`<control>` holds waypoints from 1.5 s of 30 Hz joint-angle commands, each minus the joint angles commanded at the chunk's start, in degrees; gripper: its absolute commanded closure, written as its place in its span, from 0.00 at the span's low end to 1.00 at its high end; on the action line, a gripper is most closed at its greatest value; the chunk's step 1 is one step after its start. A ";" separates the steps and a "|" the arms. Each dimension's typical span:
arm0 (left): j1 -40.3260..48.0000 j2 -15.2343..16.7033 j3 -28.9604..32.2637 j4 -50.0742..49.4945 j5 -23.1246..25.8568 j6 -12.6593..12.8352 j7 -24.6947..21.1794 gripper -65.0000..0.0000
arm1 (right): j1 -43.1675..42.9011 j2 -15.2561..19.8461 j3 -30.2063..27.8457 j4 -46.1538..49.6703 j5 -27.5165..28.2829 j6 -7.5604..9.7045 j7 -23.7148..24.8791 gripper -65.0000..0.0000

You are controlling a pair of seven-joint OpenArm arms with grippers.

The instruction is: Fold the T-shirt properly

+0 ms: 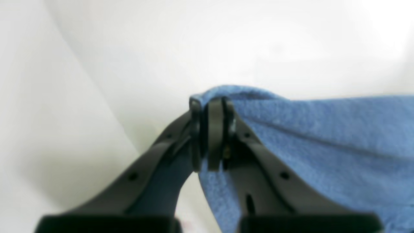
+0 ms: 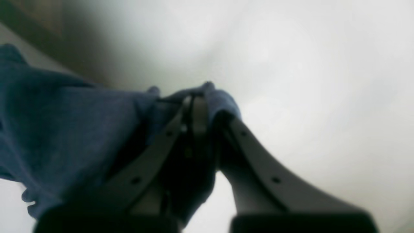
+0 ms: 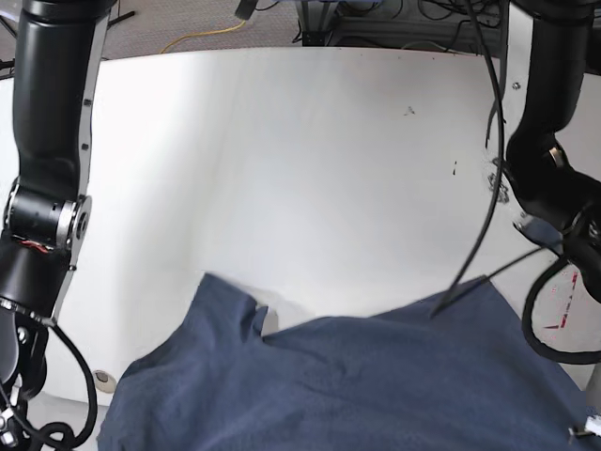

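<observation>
In the base view the T-shirt (image 3: pixel 347 385) lies spread across the near edge of the white table (image 3: pixel 310 169), whose far surface is bare; neither gripper shows there. The right gripper (image 2: pixel 199 106) is clamped tight on a bunched fold of the fabric, the cloth trailing off to its left. The left gripper (image 1: pixel 212 129) likewise pinches an edge, with the shirt hanging rightward.
</observation>
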 joint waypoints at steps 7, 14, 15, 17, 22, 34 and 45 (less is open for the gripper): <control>-0.09 -2.64 0.18 0.97 -2.02 -2.11 2.99 0.99 | 0.00 0.09 0.88 4.13 0.09 1.36 -5.27 1.00; 9.58 -3.08 0.00 4.40 -7.74 -2.11 4.40 0.99 | -14.27 0.09 8.70 16.35 0.00 1.36 -10.37 1.00; 11.60 -3.08 -0.09 5.10 -8.53 -2.02 4.84 0.99 | -16.73 0.09 9.67 18.20 0.09 1.36 -10.90 1.00; 15.12 -3.16 -0.26 6.33 -9.41 -2.02 5.45 0.99 | -21.83 0.00 11.34 21.27 0.09 1.36 -11.43 1.00; 26.29 -2.81 -0.26 9.85 -9.76 -2.20 5.45 1.00 | -36.07 -0.97 16.70 28.22 0.18 1.36 -11.43 1.00; 48.09 -1.76 -8.44 11.87 -14.42 -4.92 5.27 1.00 | -59.02 -6.42 25.23 39.47 0.18 1.36 -12.66 1.00; 70.68 -1.49 -12.75 11.87 -16.00 -5.01 5.27 1.00 | -76.69 -14.15 31.91 40.88 0.18 1.36 -13.54 1.00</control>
